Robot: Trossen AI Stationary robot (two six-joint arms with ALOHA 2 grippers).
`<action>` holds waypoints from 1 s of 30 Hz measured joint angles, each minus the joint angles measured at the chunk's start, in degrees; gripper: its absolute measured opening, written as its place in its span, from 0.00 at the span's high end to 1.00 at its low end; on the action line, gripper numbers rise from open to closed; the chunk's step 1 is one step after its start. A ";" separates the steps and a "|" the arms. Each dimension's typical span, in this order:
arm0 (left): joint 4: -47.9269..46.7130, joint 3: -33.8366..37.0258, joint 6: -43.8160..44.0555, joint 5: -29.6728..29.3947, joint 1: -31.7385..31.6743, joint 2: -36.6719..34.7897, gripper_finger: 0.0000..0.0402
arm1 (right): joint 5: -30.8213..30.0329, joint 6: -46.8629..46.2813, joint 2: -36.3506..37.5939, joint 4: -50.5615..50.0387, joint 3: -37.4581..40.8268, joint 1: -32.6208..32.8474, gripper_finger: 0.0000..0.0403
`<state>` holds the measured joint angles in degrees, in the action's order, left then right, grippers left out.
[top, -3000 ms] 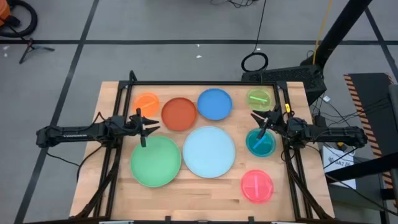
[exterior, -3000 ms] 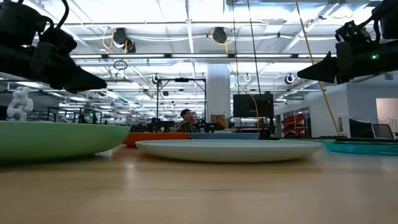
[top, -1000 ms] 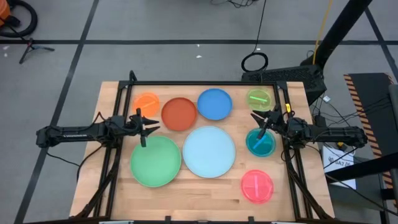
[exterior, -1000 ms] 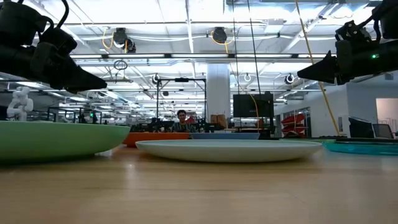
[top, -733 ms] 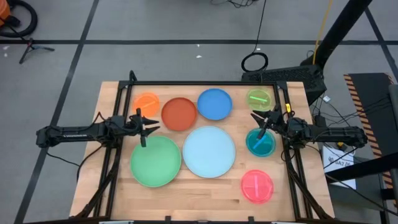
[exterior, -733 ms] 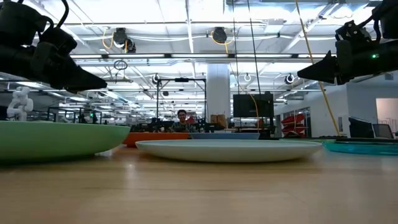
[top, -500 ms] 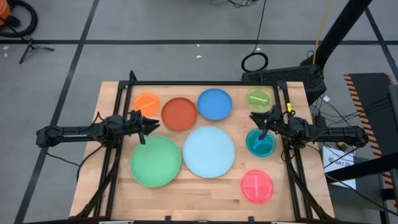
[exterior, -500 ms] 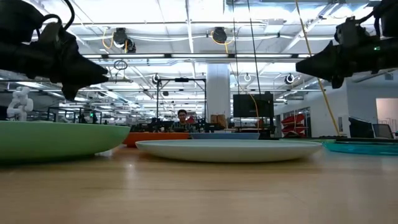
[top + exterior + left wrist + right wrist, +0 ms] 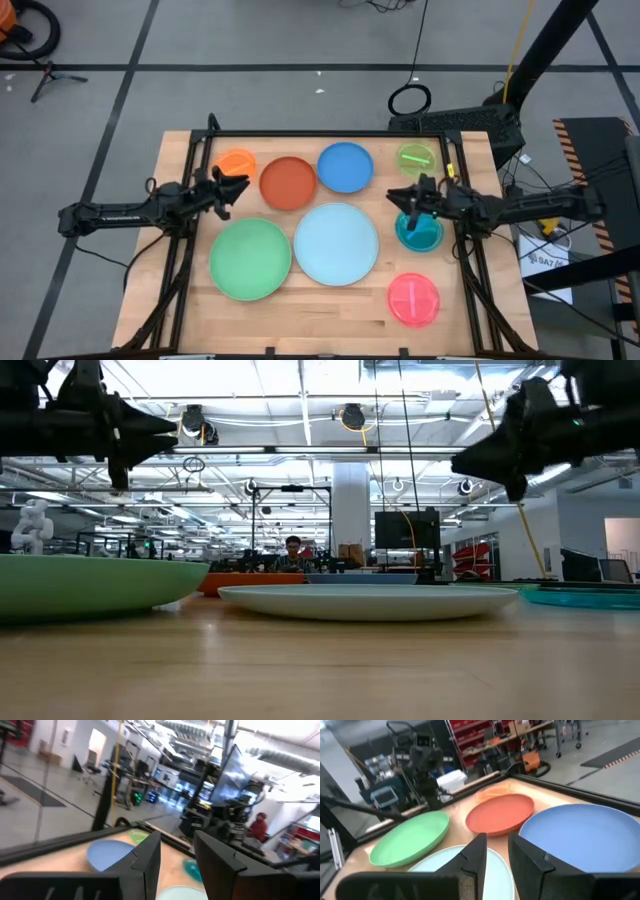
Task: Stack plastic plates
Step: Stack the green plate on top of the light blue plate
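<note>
Desk (image 9: 180,300): light wooden top with a black metal frame along its edges.
Floor (image 9: 250,60): grey, crossed by dark tape lines.
Cable loop (image 9: 409,99): black coil on the floor beyond the desk's far edge.
Pillar (image 9: 350,510): white column in the hall behind the desk.
Monitor (image 9: 406,530): dark screen just beside the pillar.
Person (image 9: 292,548): seated far off in the hall.
Red shelving (image 9: 485,732): racks across the room.
Person in red (image 9: 258,826): beside the workstations.
</note>
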<state>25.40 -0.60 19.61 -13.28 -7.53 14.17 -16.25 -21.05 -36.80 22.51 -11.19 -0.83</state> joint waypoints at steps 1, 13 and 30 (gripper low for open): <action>0.03 0.00 -0.76 -0.24 0.00 0.00 0.69 | -0.02 0.22 -2.20 -0.01 -1.77 0.20 0.82; -0.97 -2.79 -1.64 -0.35 -0.36 0.02 0.69 | -0.11 6.47 -28.08 -0.05 -23.38 0.99 0.82; -41.67 -29.33 -13.99 -0.39 -1.09 0.00 0.69 | 1.44 7.51 -60.52 -15.08 -54.67 1.06 0.82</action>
<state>-16.27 -29.93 5.62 -13.67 -8.62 14.17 -14.81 -13.54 -97.32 7.42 -65.86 0.23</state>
